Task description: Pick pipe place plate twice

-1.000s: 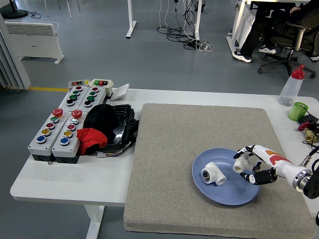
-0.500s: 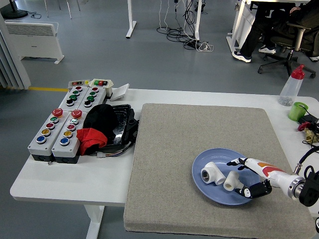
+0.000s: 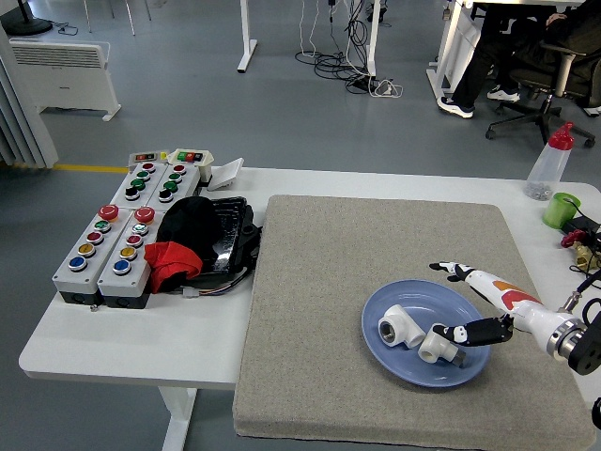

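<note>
I have the right hand [image 3: 474,305] over the right side of the blue plate [image 3: 413,371], fingers [image 3: 449,270] spread apart and holding nothing — the thumb side sits low by the plate, the long fingers point up and left. The relation that matters to me: the second pipe fitting [image 3: 437,343] lies just left of the dark lower fingers, touching or very nearly so — I cannot tell which — with its short axis running from lower left to upper right. The first pipe fitting [image 3: 399,328] lies just beside it to the left, its open end facing left toward me. Both rest inside the plate, so I judge the placing done and a clean pull-back to the right is what's left. The left hand is out of view.

The fittings are white, smooth, stubby moulded plastic with round mouths; the plate is glossy and shallow; it sits on a coarse grey felt mat [image 3: 319,282] covering the white worktop [image 3: 141,348].
</note>
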Available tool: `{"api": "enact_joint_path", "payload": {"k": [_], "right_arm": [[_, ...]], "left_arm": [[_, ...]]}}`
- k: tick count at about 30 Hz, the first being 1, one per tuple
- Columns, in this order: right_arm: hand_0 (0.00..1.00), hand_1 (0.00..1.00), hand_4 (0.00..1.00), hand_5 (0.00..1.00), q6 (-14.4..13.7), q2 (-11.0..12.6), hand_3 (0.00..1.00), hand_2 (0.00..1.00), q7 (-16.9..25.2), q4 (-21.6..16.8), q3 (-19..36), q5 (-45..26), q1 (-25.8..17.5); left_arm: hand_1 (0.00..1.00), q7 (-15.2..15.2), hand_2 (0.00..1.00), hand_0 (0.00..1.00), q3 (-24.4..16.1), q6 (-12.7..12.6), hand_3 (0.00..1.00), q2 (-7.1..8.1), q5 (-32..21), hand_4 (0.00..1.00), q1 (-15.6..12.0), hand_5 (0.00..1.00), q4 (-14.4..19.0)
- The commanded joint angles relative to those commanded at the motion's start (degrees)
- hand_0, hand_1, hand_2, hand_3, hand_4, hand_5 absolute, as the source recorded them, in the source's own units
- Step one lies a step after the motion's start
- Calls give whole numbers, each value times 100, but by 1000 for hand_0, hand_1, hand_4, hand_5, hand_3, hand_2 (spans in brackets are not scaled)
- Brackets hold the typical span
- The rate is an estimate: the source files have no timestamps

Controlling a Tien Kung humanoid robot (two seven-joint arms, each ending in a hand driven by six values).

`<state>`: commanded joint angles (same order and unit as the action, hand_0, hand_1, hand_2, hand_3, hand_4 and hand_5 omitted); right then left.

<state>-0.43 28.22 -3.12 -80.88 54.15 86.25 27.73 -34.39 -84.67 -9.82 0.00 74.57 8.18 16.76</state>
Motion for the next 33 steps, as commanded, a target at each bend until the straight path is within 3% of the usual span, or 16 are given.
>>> {"api": "enact_joint_path", "payload": {"k": [3,4,6,9,10,13,15,16,19,27,33], "right_arm": [[914,874,746,356,-682,-122,914,968,620,84,448,-708,-181],[859,825,619,319,-861,-133,862,910,781,90,521,-968,-198],[859,825,619,319,-1119,-200,862,910,1116,119,858,-1452,-329],[859,825,619,319,-1042,-254,862,910,1183,132,1295,-2160,-511],[843,810,586,408,-976,-264,836,883,1154,136,1430,-2421,-552],[843,810,586,408,-798,-309,836,883,983,132,1854,-3128,-772],[843,810,586,408,-753,-366,836,883,904,132,2120,-3612,-912],[828,796,579,472,-743,-388,818,861,877,132,2234,-3836,-960],[828,796,579,472,-787,-479,818,861,862,133,2527,-4581,-1127],[821,790,573,497,-785,-642,832,844,904,137,2757,-6410,-1413],[818,787,570,515,-876,-812,829,844,1110,172,2831,-6562,-1628]], "left_arm": [[572,5,593,607,-13,1,602,0,15,579,6,998,-1],[572,5,593,607,-15,0,603,0,17,580,6,998,-1],[572,6,593,607,-22,1,603,0,29,580,13,998,-2],[572,3,593,607,-36,2,603,0,50,580,17,998,-1],[572,1,591,606,-40,3,600,0,57,579,19,998,0],[572,-3,591,606,-47,7,600,0,74,579,22,998,0],[572,-9,591,606,-55,6,600,0,87,579,21,998,2],[572,-11,591,606,-58,6,598,0,93,579,21,998,2],[572,-12,591,606,-60,7,598,0,99,579,19,998,3],[572,12,592,606,-64,3,599,0,102,580,36,998,-3],[571,38,591,606,-72,3,596,0,112,580,55,998,-9]]}}
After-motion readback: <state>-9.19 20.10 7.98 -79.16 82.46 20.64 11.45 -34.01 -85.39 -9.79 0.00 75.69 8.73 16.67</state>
